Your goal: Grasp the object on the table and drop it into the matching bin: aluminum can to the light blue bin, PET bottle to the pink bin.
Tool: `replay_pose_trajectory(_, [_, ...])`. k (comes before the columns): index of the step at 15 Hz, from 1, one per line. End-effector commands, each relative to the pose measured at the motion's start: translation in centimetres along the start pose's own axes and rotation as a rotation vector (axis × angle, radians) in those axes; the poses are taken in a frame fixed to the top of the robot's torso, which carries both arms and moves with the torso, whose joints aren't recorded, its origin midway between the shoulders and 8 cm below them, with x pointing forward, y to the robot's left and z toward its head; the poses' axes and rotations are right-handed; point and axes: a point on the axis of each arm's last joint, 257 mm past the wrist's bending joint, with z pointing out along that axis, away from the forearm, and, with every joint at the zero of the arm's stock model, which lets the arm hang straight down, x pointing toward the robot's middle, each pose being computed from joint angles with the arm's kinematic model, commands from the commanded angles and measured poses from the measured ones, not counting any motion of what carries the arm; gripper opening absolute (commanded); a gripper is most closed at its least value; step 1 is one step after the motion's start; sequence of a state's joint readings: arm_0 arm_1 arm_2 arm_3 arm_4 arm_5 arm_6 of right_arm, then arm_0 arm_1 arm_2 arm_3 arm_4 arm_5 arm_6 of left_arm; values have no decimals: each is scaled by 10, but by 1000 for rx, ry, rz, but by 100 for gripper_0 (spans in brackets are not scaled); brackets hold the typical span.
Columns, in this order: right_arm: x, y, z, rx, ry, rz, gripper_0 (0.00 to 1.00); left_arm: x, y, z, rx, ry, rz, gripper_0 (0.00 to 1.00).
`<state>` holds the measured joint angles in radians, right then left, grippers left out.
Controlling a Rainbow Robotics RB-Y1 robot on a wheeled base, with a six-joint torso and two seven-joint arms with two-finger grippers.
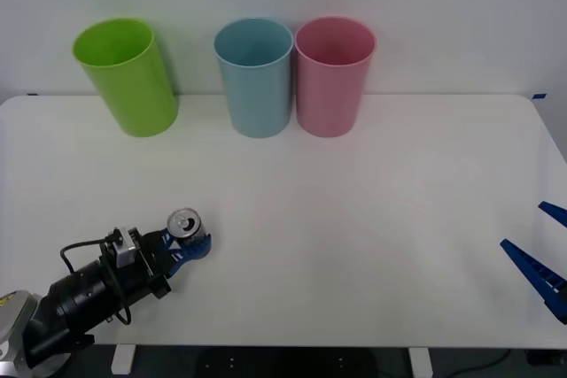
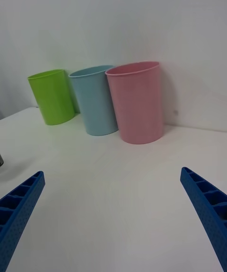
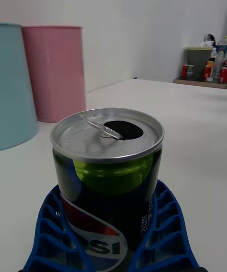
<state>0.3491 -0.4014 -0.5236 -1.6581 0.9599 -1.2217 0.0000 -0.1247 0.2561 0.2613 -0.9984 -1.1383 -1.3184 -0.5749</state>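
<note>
Held upright above the wide white rectangular desk (image 1: 354,219), the small silvery-topped aluminum drink can (image 1: 185,223) with an opened pull-tab lid is well in front of the tall light blue plastic bin (image 1: 255,77), off toward the left front edge of the desk. The left gripper (image 1: 193,243) has its blue ribbed jaws wrapped around the can's lower body, pinching it from both sides; in the left wrist view the can (image 3: 107,172) shows a dark wall with a green reflection and a red, white and blue logo, cradled between the two fingers (image 3: 163,224).

Just beside the light blue bin, on its right and almost touching it, stands the tall pink plastic bin (image 1: 334,75). Left of the light blue bin, well apart from it, a lime green plastic bin (image 1: 126,77) of the same tumbler shape stands leaning slightly. All three line the desk's far edge against a white wall.

The right gripper (image 1: 551,254) hovers at the desk's right edge, far to the right of the can, jaws spread wide with nothing between them.
</note>
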Motion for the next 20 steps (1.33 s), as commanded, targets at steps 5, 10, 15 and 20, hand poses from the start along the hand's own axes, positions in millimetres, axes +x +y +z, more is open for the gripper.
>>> replay_pose_trajectory(5, [0, 0, 0, 0, 0, 0, 100, -35, 53, 15, -123, -32, -35, 0])
replay_pose_trajectory(10, [0, 0, 0, 0, 0, 0, 100, -79, 84, 21, -187, -83, -81, 0])
replay_pose_trajectory(15, [0, 0, 0, 0, 0, 0, 100, -124, 101, 35, -206, -143, -130, 0])
replay_pose_trajectory(20, [0, 0, 0, 0, 0, 0, 100, -173, 132, 64, -208, -197, -156, 0])
